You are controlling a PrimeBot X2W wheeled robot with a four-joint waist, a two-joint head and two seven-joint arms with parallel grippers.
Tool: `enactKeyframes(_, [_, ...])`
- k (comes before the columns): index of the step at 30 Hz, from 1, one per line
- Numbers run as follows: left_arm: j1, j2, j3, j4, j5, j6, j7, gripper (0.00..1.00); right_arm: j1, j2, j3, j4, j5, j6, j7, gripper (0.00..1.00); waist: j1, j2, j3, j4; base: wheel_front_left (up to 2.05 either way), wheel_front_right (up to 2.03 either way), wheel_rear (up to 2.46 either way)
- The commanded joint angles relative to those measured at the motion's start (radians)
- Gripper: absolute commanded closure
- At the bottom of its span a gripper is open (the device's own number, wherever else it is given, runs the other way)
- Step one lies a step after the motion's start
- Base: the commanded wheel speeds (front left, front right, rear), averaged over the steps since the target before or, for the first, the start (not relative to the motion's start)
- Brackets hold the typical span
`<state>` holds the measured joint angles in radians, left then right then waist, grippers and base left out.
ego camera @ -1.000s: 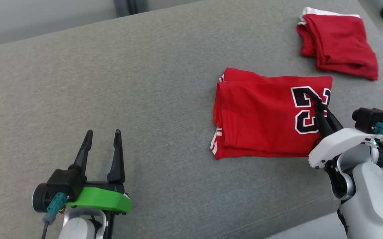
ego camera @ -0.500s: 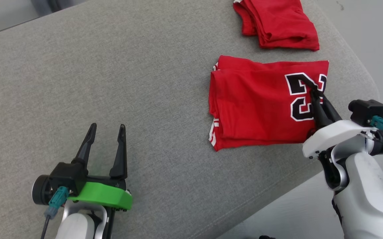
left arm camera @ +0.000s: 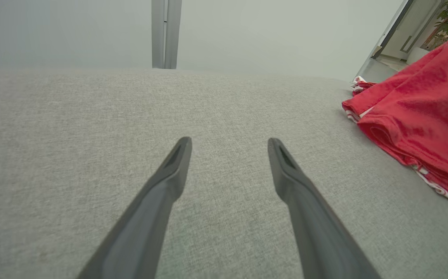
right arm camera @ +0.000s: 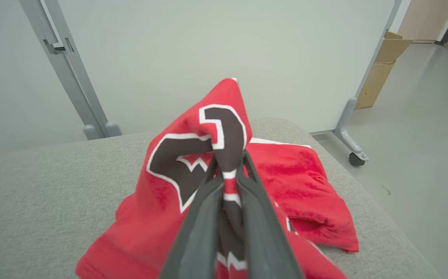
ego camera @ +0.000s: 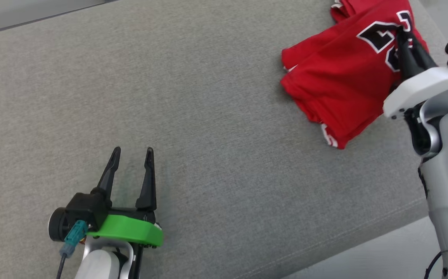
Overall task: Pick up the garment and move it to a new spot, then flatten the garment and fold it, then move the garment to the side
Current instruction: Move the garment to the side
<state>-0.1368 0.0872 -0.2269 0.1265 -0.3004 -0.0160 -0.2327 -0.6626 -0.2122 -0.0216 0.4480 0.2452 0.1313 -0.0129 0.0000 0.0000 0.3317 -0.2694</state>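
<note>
The garment [ego camera: 340, 89] is a folded red jersey with black and white numerals. My right gripper [ego camera: 401, 33] is shut on its numbered edge and holds that side up, so the cloth hangs tilted with its lower corner near the grey cushion [ego camera: 208, 116]. In the right wrist view the fingers [right arm camera: 208, 193] pinch the numeral fabric of the garment [right arm camera: 158, 217]. My left gripper [ego camera: 132, 153] stands open at the lower left, nothing between its fingers [left arm camera: 173, 170]. The garment [left arm camera: 417, 116] shows at the right of the left wrist view.
A second folded red garment [right arm camera: 305, 186] lies on the cushion behind the lifted one, near the far right corner. The cushion's front right edge [ego camera: 363, 240] drops to the floor. A wheeled partition [right arm camera: 350, 128] and a cardboard box [right arm camera: 383, 66] stand beyond.
My right gripper has lifted the garment's numbered edge off the cushion and carried it up and away. The head camera has also shifted. The left gripper stays open in place.
</note>
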Motion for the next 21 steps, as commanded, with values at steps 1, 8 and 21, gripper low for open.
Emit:
enactKeyframes(1, [-0.020, -0.001, 0.000, 0.006, -0.006, 0.000, -0.009, 0.00, -0.027, -0.011, -0.012, 0.009, 0.000, -0.001, 0.009, 1.00, 0.0000, 0.0000, -0.009, 0.061, 0.00, 0.00, 0.00])
enactKeyframes(8, [-0.030, -0.013, -0.013, 0.028, -0.015, -0.001, -0.025, 0.00, -0.105, -0.084, -0.056, 0.054, -0.040, -0.001, 0.038, 1.00, 0.0000, 0.0000, -0.002, 0.128, 0.00, 0.00, 0.00])
enactKeyframes(21, [-0.045, -0.014, -0.018, 0.028, -0.001, -0.006, -0.033, 0.00, -0.165, -0.271, -0.180, 0.143, -0.120, -0.001, 0.080, 1.00, 0.0000, 0.0000, 0.059, 0.206, 0.00, 0.00, 0.00])
